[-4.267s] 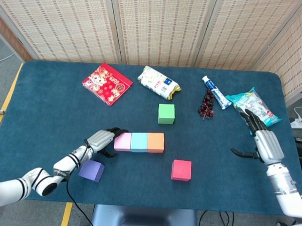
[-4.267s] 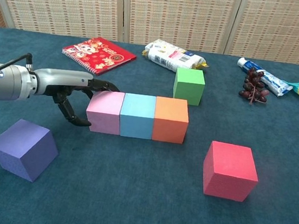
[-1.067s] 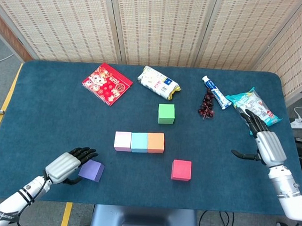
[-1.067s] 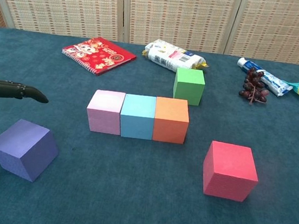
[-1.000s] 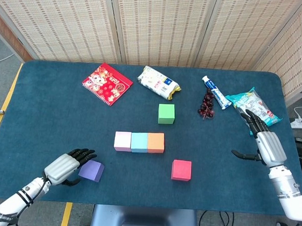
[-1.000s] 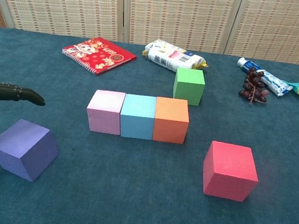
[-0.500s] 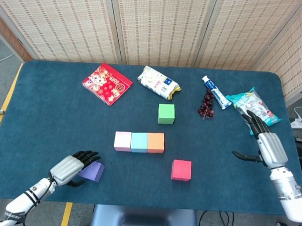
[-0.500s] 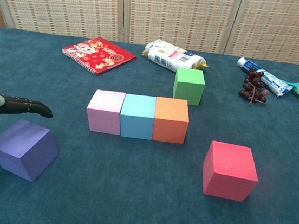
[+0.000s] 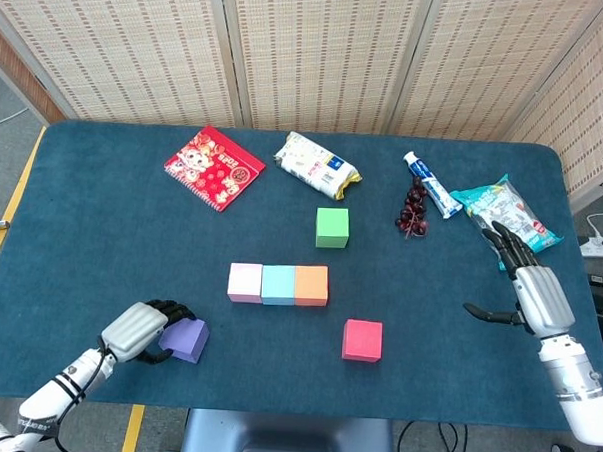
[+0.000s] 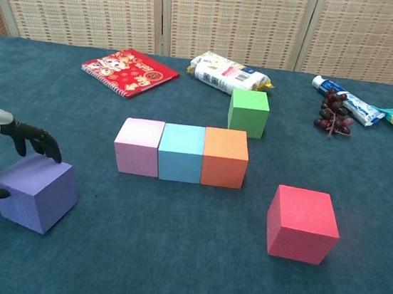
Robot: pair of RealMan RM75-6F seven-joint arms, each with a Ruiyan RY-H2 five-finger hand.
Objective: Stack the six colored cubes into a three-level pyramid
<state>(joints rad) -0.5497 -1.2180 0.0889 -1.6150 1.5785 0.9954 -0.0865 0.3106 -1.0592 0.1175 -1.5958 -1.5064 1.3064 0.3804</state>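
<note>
Pink [image 9: 245, 282], cyan [image 9: 278, 283] and orange [image 9: 311, 284] cubes stand touching in a row at the table's middle. A green cube [image 9: 332, 227] sits behind them, and a red cube [image 9: 363, 340] lies in front to the right. My left hand [image 9: 142, 329] grips the purple cube [image 9: 186, 339] at the front left. In the chest view its fingers [image 10: 36, 139] curl over the far top edge of the purple cube [image 10: 36, 193] and its thumb presses the near left face. The cube rests on the cloth. My right hand [image 9: 534, 291] hovers open at the right edge, far from every cube.
Along the back lie a red booklet [image 9: 214, 167], a tissue pack [image 9: 317, 165], a toothpaste tube [image 9: 430, 185], dark grapes [image 9: 412, 209] and a snack bag [image 9: 505, 212]. The bag is just beyond my right hand.
My left hand left the pink cube, drew back to the front left, then slid onto the purple cube and curled its fingers around it. The right hand stayed nearly still.
</note>
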